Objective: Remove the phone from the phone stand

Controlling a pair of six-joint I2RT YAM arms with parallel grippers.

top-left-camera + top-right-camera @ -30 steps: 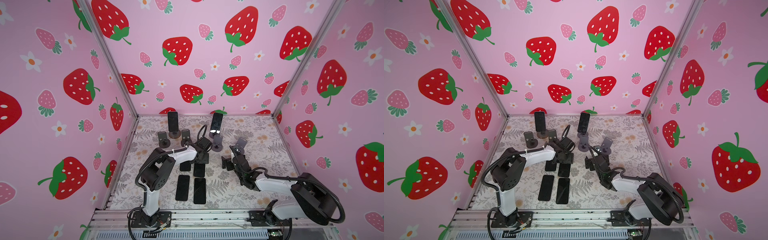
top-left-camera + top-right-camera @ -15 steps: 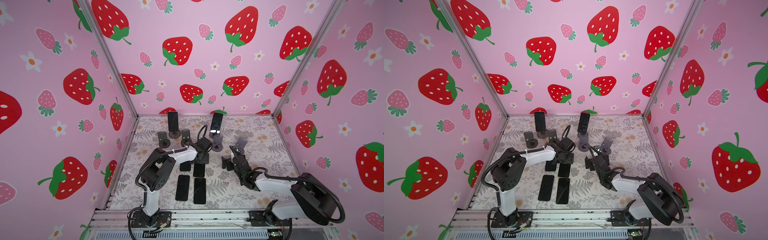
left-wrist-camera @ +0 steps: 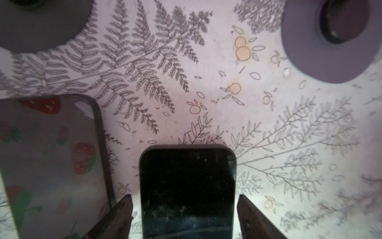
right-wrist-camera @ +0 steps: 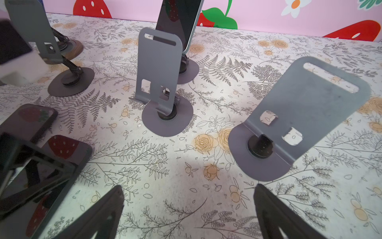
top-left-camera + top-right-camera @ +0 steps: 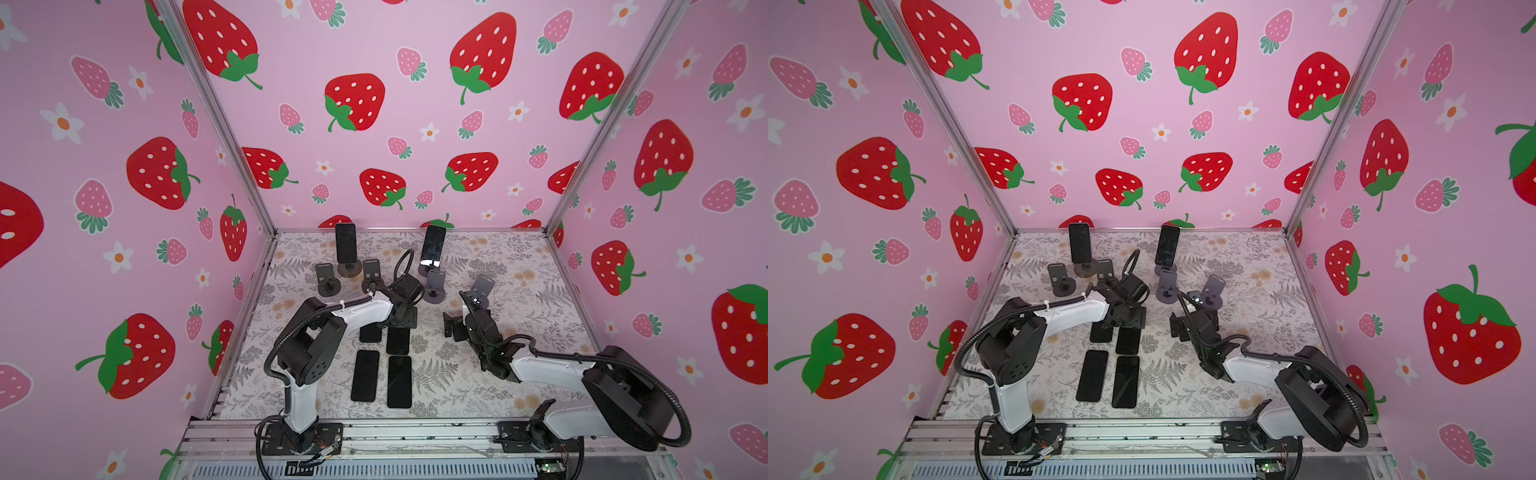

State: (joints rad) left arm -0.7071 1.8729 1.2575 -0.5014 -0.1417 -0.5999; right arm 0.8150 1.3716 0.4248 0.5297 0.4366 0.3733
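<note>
Fingers of left hand stand spread either side of flat phone on the surface, a lit gap showing at each long edge, pinching nothing. Neighbour phone lies just beside flat phone, parallel; third phone and fourth phone lie flat on its robot side. Right hand spread wide and empty, off to the side of flat phone, facing an empty stand. Judgement: four phones appear off their stands, task part done. Remaining: first upright phone and second upright phone, each in a stand beyond flat phone toward the back wall, both well apart from either hand. Next reach likely has to clear other bare stands in between.
</note>
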